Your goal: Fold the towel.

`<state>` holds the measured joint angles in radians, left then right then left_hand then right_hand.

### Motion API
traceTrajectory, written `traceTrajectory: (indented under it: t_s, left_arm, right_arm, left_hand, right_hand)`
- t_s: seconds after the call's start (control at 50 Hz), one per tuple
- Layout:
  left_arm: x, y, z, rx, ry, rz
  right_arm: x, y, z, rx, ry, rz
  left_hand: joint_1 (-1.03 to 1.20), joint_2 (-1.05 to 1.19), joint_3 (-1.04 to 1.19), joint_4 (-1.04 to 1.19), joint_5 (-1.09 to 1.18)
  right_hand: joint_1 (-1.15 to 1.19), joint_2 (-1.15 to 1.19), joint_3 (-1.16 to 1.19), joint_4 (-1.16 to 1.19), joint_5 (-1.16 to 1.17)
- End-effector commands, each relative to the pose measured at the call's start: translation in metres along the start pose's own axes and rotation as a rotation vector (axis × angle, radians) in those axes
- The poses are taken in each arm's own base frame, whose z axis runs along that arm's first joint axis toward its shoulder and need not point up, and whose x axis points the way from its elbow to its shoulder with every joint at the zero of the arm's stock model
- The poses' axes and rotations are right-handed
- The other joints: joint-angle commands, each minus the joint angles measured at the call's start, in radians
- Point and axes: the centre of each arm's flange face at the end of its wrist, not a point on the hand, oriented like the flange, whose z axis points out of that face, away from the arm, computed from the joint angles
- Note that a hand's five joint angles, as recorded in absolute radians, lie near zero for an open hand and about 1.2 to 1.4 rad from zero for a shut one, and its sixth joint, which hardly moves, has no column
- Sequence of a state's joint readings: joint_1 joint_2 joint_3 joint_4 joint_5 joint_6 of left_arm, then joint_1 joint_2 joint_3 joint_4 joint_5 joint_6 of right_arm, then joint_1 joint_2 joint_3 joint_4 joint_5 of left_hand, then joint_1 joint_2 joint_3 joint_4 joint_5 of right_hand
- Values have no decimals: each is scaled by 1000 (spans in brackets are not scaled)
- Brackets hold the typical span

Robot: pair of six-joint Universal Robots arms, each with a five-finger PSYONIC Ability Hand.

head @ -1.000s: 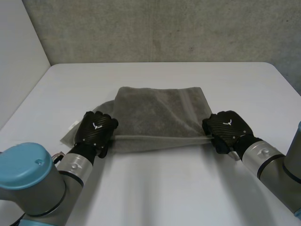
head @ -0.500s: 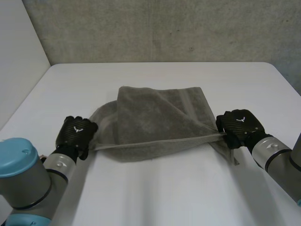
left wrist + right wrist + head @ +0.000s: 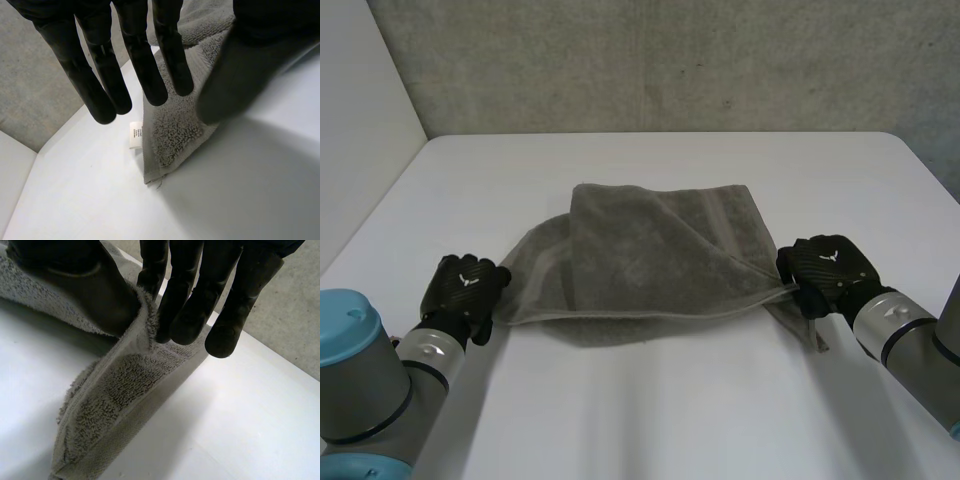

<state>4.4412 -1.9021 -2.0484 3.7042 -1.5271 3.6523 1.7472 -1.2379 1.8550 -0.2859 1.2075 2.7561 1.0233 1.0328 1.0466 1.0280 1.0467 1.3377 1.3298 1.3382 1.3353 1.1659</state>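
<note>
Towel (image 3: 650,260) is lying loosely doubled, seemingly awaiting squaring, right hand (image 3: 825,268) pinching its near-right edge, left hand (image 3: 468,288) hovering straight-fingered and empty at its near-left corner.

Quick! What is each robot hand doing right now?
Left hand: open, fingers straight over the towel corner.
Right hand: shut on the towel, pinching its edge against the thumb.

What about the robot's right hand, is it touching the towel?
Touching. The right wrist view shows the right hand pinching the edge of the towel between its thumb and fingers.
</note>
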Motion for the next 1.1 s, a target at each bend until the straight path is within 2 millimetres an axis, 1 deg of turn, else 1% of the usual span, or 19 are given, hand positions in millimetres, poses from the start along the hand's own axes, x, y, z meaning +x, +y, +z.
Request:
traceTrajectory:
  t_s: [0.02,0.1,0.22,0.32,0.36,0.52,0.54,0.58,0.6,0.64,0.72,0.82,0.84,0.86,0.88,0.92,0.94,0.96,1.1]
  left_arm:
    - [1,-1,-2,2,5,7]
    - [2,-1,-3,-5,11,7]
    - [0,0,-1,-14,11,4]
    - [6,2,3,-2,50,2]
    - [10,5,10,1,81,-2]
    - [13,6,31,9,91,-7]
    - [13,6,31,9,91,-7]
    - [12,5,38,18,84,-8]
    - [12,5,38,18,84,-8]
    - [8,0,45,37,68,-15]
    - [5,-4,49,51,58,-40]
    - [1,-5,52,59,44,-79]
    - [1,-5,52,60,42,-83]
    - [1,-3,53,52,44,-89]
    - [1,-3,53,52,44,-89]
    - [1,-1,53,41,45,-94]
    - [1,-1,52,41,45,-94]
    - [1,-1,52,36,47,-97]
    - [-2,-6,44,45,41,-101]
  right_arm:
    - [-2,2,-1,-6,-6,1]
    - [-3,7,2,-23,-13,8]
    - [-3,7,2,-23,-13,8]
    - [-3,8,2,-25,-13,8]
    - [-3,8,2,-25,-12,9]
    - [-3,8,2,-26,-14,6]
    - [-3,8,2,-26,-13,8]
    - [-3,8,2,-27,-11,8]
    - [-3,8,2,-27,-11,8]
    - [-2,8,2,-27,-10,7]
    - [-2,8,2,-27,-10,8]
    - [-2,8,2,-27,-10,6]
    - [-2,8,2,-26,-9,5]
    - [-2,8,2,-26,-9,5]
    - [-2,8,2,-26,-9,5]
    - [-1,8,2,-25,-7,5]
    - [-1,8,2,-25,-7,7]
    - [-1,8,2,-25,-7,7]
    - [0,9,3,-27,-4,7]
  left_hand:
    - [-487,-496,-510,-491,-685]
    - [-493,-502,-516,-497,-691]
    - [-493,-502,-516,-497,-691]
    - [-478,-488,-501,-483,-676]
    - [-469,-479,-493,-474,-667]
    - [-452,-461,-475,-456,-650]
    - [-452,-461,-475,-456,-650]
    - [-452,-461,-475,-456,-650]
    - [-452,-461,-475,-456,-650]
    - [-434,-444,-457,-439,-632]
    - [-396,-405,-419,-400,-594]
    - [-305,-314,-328,-309,-503]
    - [-241,-250,-264,-246,-439]
    - [-98,-107,-121,-102,-296]
    - [-96,-106,-120,-101,-294]
    - [205,195,181,200,7]
    - [206,196,183,201,8]
    - [371,362,348,367,173]
    - [373,363,350,368,175]
  right_hand:
    - [59,66,58,61,56]
    - [59,66,58,61,56]
    - [59,66,58,61,56]
    - [59,66,58,61,56]
    - [59,66,58,61,56]
    - [59,66,58,61,56]
    - [59,66,58,61,56]
    - [59,66,58,61,56]
    - [59,66,58,61,56]
    - [59,66,58,61,56]
    - [59,66,58,61,56]
    - [59,66,58,61,56]
    - [59,66,58,61,56]
    - [59,66,58,61,56]
    - [59,66,58,61,56]
    - [59,66,58,61,56]
    - [59,66,58,61,56]
    - [59,66,58,61,56]
    - [59,66,58,61,56]
